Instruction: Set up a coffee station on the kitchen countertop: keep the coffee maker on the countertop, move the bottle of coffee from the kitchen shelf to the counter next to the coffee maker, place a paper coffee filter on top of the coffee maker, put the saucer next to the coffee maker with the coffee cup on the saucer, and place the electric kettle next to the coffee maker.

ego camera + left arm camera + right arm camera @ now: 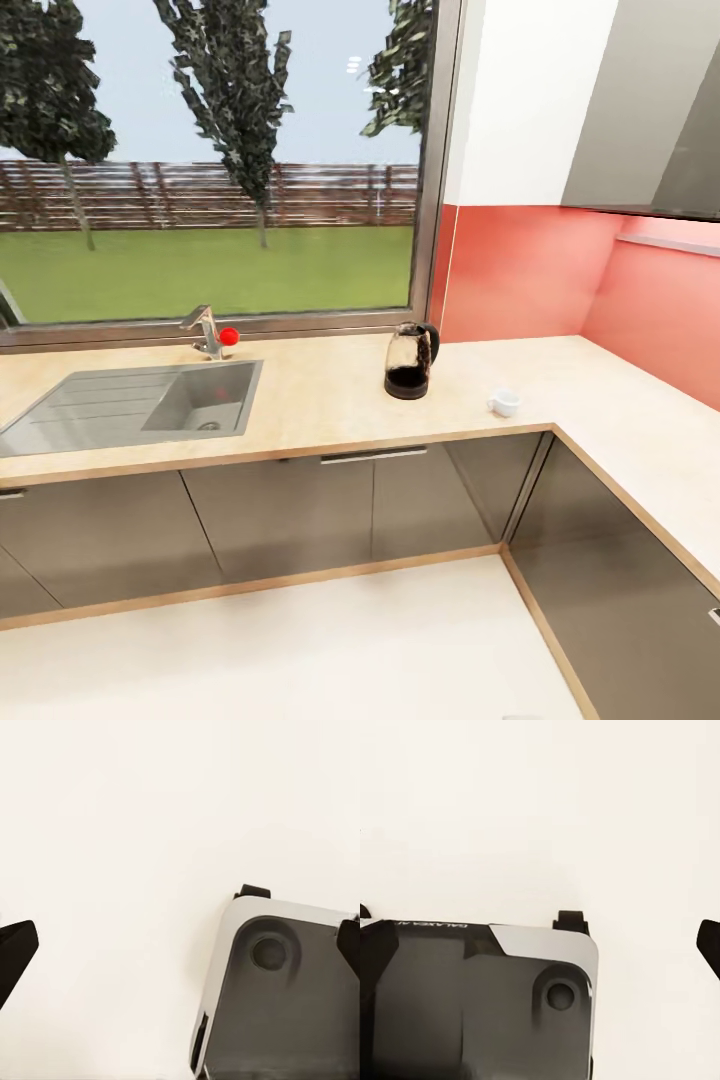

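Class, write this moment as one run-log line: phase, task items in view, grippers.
phase: approaching counter | in view: electric kettle and coffee cup on countertop, apart | sink at left | grippers: open, empty

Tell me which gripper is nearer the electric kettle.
Right, probably: electric kettle sits right of centre on the counter; left gripper and right gripper both hang low over floor.

Mirrored "GALAXEA" on robot base
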### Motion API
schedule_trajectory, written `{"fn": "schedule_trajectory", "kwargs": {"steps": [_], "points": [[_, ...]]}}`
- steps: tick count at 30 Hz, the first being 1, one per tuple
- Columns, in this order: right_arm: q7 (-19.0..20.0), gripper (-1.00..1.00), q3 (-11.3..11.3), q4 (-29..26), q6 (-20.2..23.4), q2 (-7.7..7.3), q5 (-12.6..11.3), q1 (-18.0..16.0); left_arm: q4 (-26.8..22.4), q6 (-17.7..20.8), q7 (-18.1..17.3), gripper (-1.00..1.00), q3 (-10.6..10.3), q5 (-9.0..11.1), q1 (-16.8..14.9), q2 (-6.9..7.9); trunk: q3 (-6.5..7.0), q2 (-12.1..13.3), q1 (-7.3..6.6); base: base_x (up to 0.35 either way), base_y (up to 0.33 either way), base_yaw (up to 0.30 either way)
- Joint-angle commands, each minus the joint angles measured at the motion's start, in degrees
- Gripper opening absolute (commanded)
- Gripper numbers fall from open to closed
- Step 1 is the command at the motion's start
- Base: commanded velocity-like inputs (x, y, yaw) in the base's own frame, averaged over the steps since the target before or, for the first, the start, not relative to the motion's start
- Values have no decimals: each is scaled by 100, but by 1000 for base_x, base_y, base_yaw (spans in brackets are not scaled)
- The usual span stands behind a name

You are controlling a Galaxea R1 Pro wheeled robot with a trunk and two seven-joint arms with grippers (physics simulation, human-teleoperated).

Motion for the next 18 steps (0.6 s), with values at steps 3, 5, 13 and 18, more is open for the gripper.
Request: {"fn": "schedule_trajectory", "kwargs": {"steps": [3,5,13,18], "points": [[8,100,33,-47,14,26,-45,-6,252,31,160,100,-65,27,10,28,-12,-12,3,0,0,0],[8,100,27,-107,-35,41,-45,-7,389,127,287,100,-68,27,14,68,-12,-12,3,0,0,0],[-1,100,19,-1107,-932,77,-37,-17,559,895,582,100,-71,28,48,339,-12,-12,3,0,0,0],[-8,100,5,-1544,-1322,79,-42,-284,587,1038,595,100,-77,20,67,378,-12,-12,3,0,0,0]]}}
